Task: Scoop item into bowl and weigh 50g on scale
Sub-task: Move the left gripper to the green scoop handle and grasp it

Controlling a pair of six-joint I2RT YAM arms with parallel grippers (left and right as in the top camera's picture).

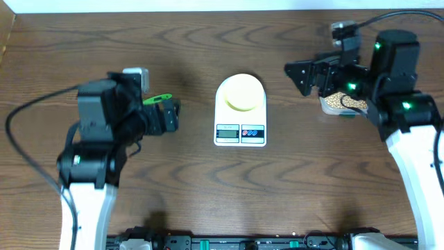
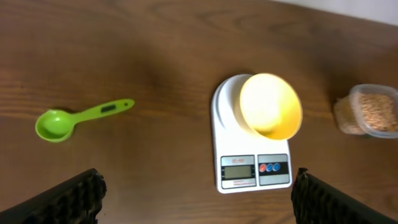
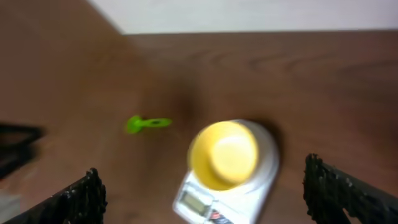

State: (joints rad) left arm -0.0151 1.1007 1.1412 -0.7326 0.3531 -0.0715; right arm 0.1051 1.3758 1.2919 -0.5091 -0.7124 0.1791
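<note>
Bowl [image 1: 241,92]: on scale [image 1: 240,132], centre; looks empty.
Beans [image 2: 379,109]: in tub [image 2: 367,89], right.
Spoon [image 2: 74,118]: on table, left, not held.
Left gripper [image 1: 170,114], right gripper [image 1: 300,76]: jaws wide, holding nothing.
Progress: nothing scooped yet, by the look of it. You have the spoon pickup, scooping and weighing left.

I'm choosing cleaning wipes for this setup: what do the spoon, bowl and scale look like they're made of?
The spoon is likely plastic: one uniform bright green with a soft sheen. The bowl is probably plastic too, pale yellow, smooth and fairly matte, though glazed ceramic can't be ruled out. The scale looks like white moulded plastic, with a smooth housing and rounded corners.
</note>
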